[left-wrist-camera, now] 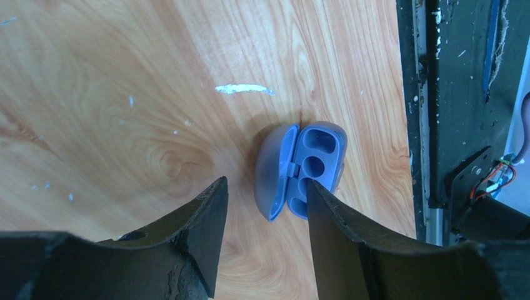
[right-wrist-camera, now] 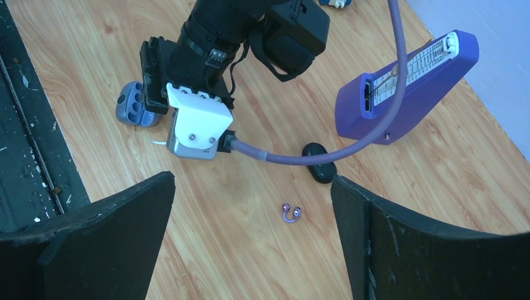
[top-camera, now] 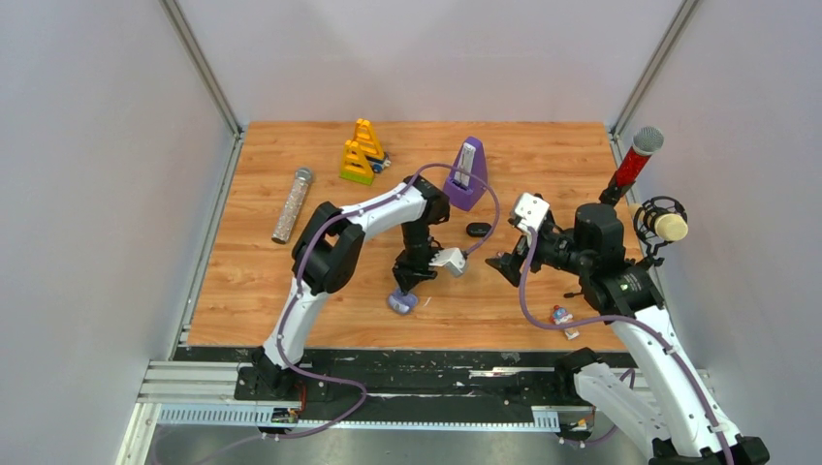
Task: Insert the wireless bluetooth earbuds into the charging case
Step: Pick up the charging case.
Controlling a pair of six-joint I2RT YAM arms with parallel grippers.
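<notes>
Top view: a small glossy black oval lies on the wooden table (top-camera: 543,155). It sits near mid-table, just off the base of a purple metronome (top-camera: 466,174), at the metronome's 6 o'clock.

Left gripper (top-camera: 403,287): the black oval lies at its 2 o'clock, well apart. Jaws released, nothing held. The gripper points down at the charging case, a grey-blue hinged shell (top-camera: 402,302) near the table's near edge.

Left wrist view: the shell (left-wrist-camera: 300,165) lies open. The lid is folded out to 9 o'clock and the half with moulded hollows faces up. One fingertip (left-wrist-camera: 315,194) overlaps the shell's lower hollow in the picture; contact cannot be told. The other finger stands clear over bare wood.

Right gripper (top-camera: 506,263): the black oval lies at its 11 o'clock, near but apart. Jaws released wide, nothing between them.

Right wrist view: the black oval shows at 1 o'clock of the gap between the fingers. A purple cable (right-wrist-camera: 275,157) from the left wrist crosses in front of its upper end. Two tiny purple beads (right-wrist-camera: 290,214) on a curved link rest at the black oval's 7 o'clock, near it.

Elsewhere in the top view:
- Yellow toy blocks (top-camera: 361,153) at the far edge.
- A glittery silver cylinder (top-camera: 292,204) at left.
- A red microphone (top-camera: 635,157) at far right.
</notes>
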